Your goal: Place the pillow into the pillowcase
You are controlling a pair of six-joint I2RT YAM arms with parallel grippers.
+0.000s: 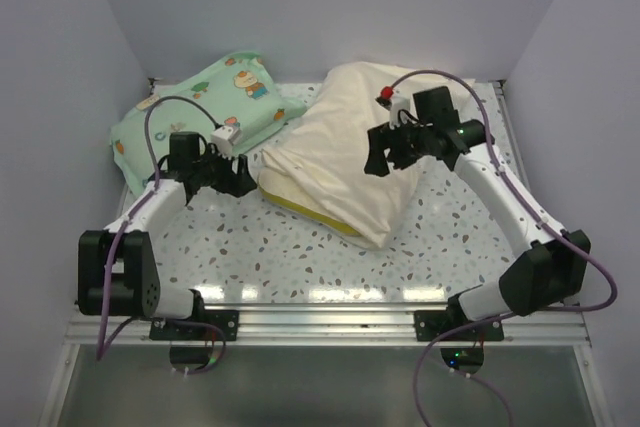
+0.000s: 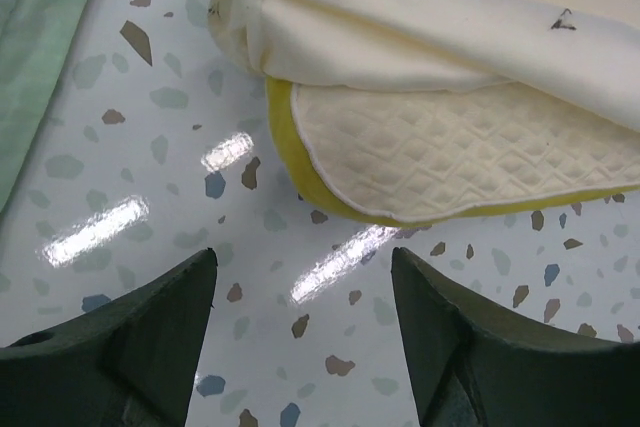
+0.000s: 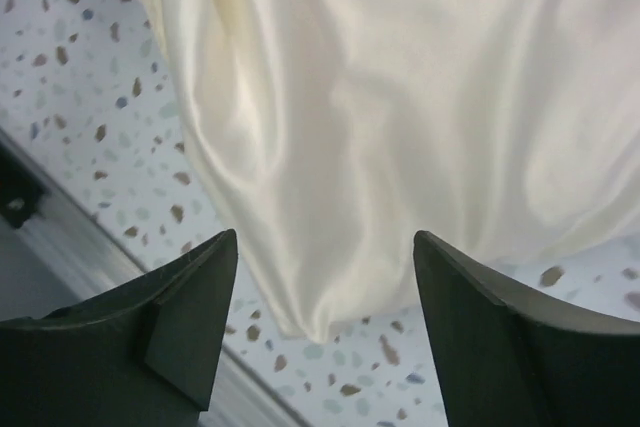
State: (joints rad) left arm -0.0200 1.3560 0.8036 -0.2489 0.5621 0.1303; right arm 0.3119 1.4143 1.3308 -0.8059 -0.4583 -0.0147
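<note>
Left end effector (image 2: 303,255) gapes; pillow (image 2: 450,157) partly in pillowcase (image 2: 400,27).

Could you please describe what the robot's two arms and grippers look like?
The left arm and right arm have white links between bulky black joint housings, and a purple cable loops along each. The left gripper and right gripper are dark, with broad wedge-shaped fingers. A small white block sits by each wrist; the right one carries a red mark.
</note>
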